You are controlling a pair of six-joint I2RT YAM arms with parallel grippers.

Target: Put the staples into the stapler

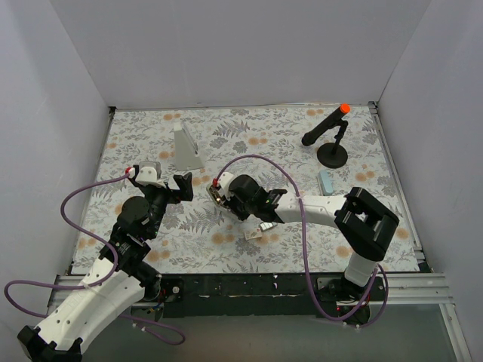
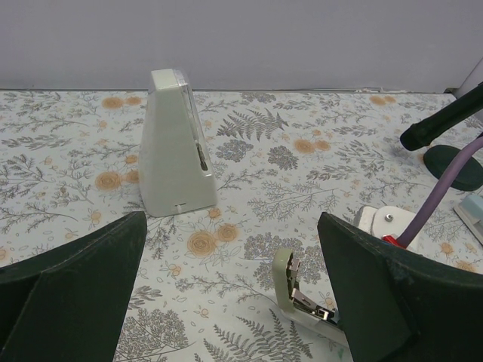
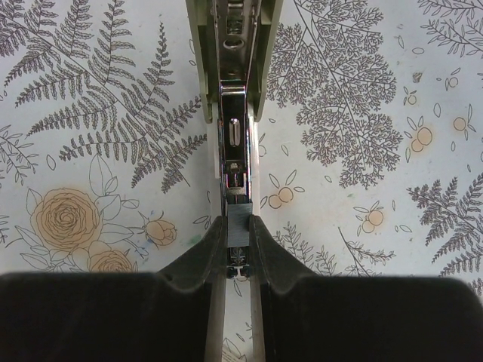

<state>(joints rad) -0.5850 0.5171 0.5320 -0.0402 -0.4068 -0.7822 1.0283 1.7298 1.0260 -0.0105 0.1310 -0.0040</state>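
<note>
The stapler [image 3: 234,68] lies open on the floral mat, its pale green cover folded back and its metal channel [image 3: 233,136] bared. My right gripper [image 3: 238,226] is shut on a short grey strip of staples [image 3: 238,220], held directly over the near end of the channel. In the left wrist view the stapler [image 2: 290,283] sits just inside the right finger [image 2: 370,294]. My left gripper [image 2: 226,302] stands wide open with nothing in it. From above, the left gripper [image 1: 183,186] and right gripper [image 1: 220,194] face each other mid-table.
A tall grey-white wedge [image 1: 186,147] stands behind the left gripper. A black stand with an orange tip [image 1: 332,143] is at the back right. A pale blue tray-like piece [image 1: 327,181] and a small whitish packet [image 1: 253,232] lie near the right arm.
</note>
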